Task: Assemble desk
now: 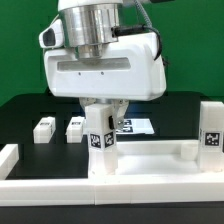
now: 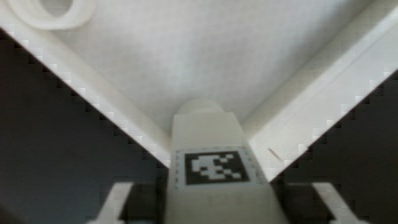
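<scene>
- On the black table [image 1: 25,110], in the exterior view, the desk top [image 1: 150,160] lies low across the foreground, with its raised rim showing as a white ledge.
- A leg [image 1: 100,141] stands upright at the desk top's end toward the exterior view's left. Its black-and-white tag faces the camera.
- The gripper [image 1: 104,125] hangs straight down over this leg, below the arm's bulky white wrist. Its fingers reach down around the leg's upper part, but contact cannot be judged from this side.
- A second leg [image 1: 43,128] and a third leg [image 1: 76,127] sit side by side on the table farther back, toward the exterior view's left and apart from the desk top.
- The marker board [image 1: 138,127] lies flat on the table behind the gripper.
- A border rail [image 1: 10,158] sits at the exterior view's left edge.
- A taller tagged white piece [image 1: 210,130] stands at the exterior view's right edge. Whether it belongs to the desk top cannot be told.
- In the wrist view, the leg [image 2: 215,135] sits centred in the gripper [image 2: 217,205], its tag facing the camera.
- The fingers [image 2: 121,203] flank the leg, one on each side. A dark strip shows between each finger and the leg, but the jaws are clamped on it.
- Beyond the leg, the desk top [image 2: 160,60] spreads out as a white floor bounded by its rim lines, with dark table on both sides.
- A round hole [image 2: 54,12] shows in the desk top's far corner.
</scene>
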Controlling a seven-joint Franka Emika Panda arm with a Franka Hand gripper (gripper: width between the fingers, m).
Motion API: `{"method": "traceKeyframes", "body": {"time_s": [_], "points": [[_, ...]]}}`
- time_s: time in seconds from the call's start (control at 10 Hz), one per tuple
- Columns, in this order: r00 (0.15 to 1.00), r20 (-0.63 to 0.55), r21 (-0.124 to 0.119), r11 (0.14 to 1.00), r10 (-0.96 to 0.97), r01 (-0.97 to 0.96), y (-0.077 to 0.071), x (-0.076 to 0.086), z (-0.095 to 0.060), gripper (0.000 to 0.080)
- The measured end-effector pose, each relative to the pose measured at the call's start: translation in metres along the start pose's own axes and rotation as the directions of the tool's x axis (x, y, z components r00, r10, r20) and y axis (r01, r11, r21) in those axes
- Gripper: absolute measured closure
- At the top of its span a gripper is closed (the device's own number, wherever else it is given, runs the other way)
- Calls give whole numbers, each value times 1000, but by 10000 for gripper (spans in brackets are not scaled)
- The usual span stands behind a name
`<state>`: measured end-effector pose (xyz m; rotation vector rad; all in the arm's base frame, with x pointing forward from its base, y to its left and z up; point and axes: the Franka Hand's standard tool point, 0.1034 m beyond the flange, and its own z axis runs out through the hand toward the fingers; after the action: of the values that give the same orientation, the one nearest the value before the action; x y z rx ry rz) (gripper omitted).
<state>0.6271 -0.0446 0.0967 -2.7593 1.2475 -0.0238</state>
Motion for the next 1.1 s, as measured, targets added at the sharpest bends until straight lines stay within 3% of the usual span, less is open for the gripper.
{"method": "traceKeyframes", "body": {"time_s": [0.1,0.3,0.4,0.5,0.7,0.8,0.9,1.0,1.1], "points": [[970,14,1,971,241,-241,-3,-3,0,506],[796,69,40,796,601,-604,-7,-3,2,506],[683,88,49,681,725,-730,-9,-2,2,506],[650,90,46,648,755,-760,-10,-2,2,506],[677,87,48,675,731,-736,-10,-2,2,506],[681,87,48,679,727,-732,-10,-2,3,282],[834,70,56,833,547,-551,-10,-1,1,282],[924,63,68,922,377,-381,-8,0,0,176],[953,61,69,952,296,-300,-7,0,1,176]]}}
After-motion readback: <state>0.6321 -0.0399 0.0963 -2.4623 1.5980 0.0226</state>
